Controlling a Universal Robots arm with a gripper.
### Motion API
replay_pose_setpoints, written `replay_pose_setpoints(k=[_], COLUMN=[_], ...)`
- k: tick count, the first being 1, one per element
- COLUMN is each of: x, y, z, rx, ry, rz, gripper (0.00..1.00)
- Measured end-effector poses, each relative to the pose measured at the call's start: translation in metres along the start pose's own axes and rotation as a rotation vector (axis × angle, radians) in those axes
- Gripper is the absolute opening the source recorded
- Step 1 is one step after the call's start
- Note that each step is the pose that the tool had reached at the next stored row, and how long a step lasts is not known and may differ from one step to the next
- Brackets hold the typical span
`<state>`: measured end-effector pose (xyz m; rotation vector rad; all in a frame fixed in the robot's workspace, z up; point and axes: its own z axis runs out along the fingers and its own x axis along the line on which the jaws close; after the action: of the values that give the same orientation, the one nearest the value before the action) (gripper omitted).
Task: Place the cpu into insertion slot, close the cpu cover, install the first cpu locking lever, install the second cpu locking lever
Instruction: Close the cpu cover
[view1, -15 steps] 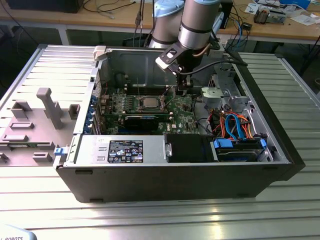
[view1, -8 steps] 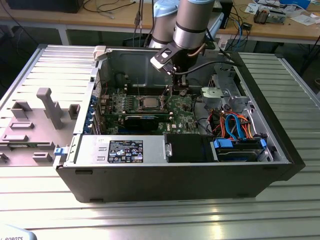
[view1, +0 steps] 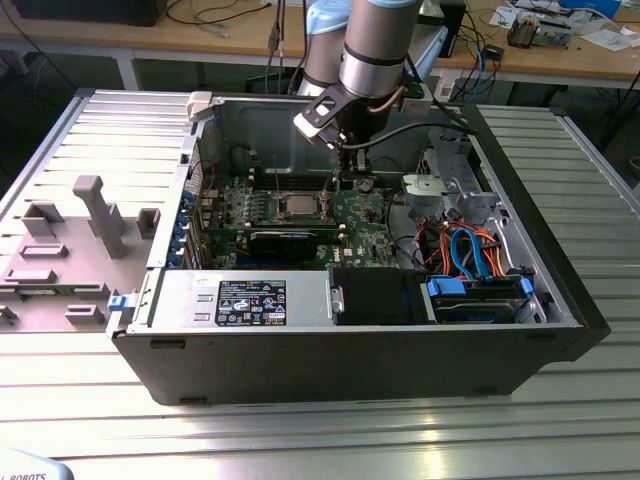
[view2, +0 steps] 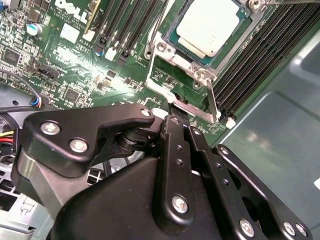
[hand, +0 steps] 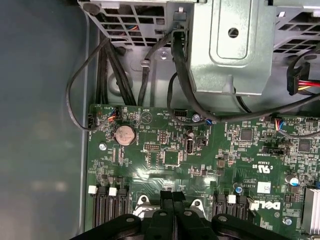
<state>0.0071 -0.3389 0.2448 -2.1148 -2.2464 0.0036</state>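
Pressed together, or as near as I can make out, the claw (view2: 176, 111) stands nose-down inside the open computer case (view1: 350, 350), which sits on the ribbed metal table (view1: 300, 430). In both wrist views its two black fingers lie side by side with no real gap, and I see nothing pinched between them. The tips are right at the corner of the socket, touching or just about touching the outer edge of the raised metal cpu cover (view2: 212, 102). That cover sticks out from the socket's end near the ends of the long black memory slots (view2: 260, 55).

As for the job, the first part looks done. The cpu (view2: 212, 25) lies flat in the insertion slot (view1: 282, 205) on the green circuit board (hand: 165, 150), silvery top facing up. The cpu cover (view2: 197, 64) seems to be still open, its frame raised beside the bare chip.

The cover and then the levers are what is left, I'd judge. The piece by the claw is the cover, still raised. A lever (view2: 156, 30) slants along the far side of the socket, and whether it is latched I cannot say. The claw's place at the cover's edge suggests closing the cover is in hand, with the closed fingers used for pushing, not gripping.
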Motion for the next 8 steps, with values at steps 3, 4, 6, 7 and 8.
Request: replay_pose_setpoints(k=[3,4,6,7,8], x=[0.0002,0.0003,0.0004,0.0004,0.0005], y=[-0.0033,-0.0048,-0.0068,-0.0076,-0.0087], z=[0.0002,0.0002,0.0003,0.0004,0.0004], rx=[0.0000,0.0000,0.0000,0.0000,0.0000], ry=[0.0001,0.0001,0.0002,0.0002,0.0002], rz=[0.000,0.000,0.000,0.000,0.000], gripper=[0.11,0.11,0.11,0.11,0.11])
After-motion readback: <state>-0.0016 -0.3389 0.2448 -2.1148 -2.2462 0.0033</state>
